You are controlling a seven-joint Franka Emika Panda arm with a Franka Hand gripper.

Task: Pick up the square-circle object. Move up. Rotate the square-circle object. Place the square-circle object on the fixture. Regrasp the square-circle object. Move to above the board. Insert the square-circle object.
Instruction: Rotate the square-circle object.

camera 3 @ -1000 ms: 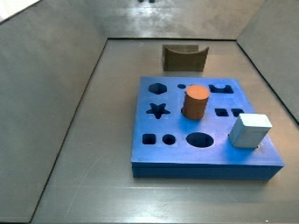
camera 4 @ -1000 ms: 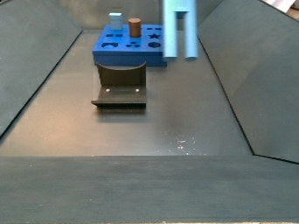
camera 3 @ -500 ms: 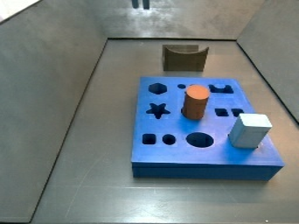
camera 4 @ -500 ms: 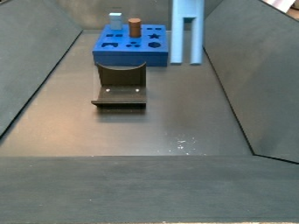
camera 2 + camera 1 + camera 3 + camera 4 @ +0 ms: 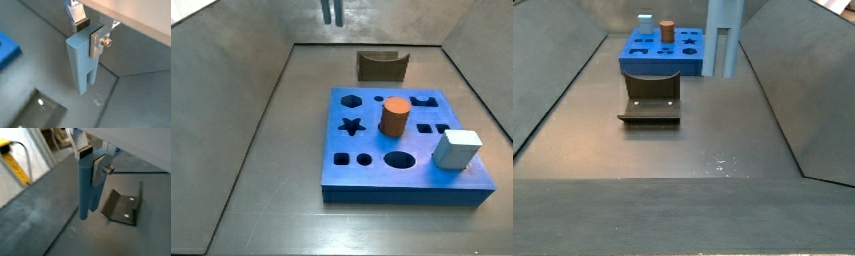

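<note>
One gripper [image 5: 93, 159] raised above the bench, one square-circle object [image 5: 87, 188], one fixture [image 5: 382, 67], one board [image 5: 401, 150], one orange cylinder [image 5: 394, 117], one pale cube [image 5: 456, 149].

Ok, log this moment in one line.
gripper: shut on peg | peg: vertical, aloft | fixture: empty | board: cylinder, cube

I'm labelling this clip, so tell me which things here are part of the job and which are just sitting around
Part of the job:
- square-circle object, held upright in the gripper, off the floor
- fixture
- board

Just sitting around:
- orange cylinder, standing in the board
- pale cube, on the board
</note>
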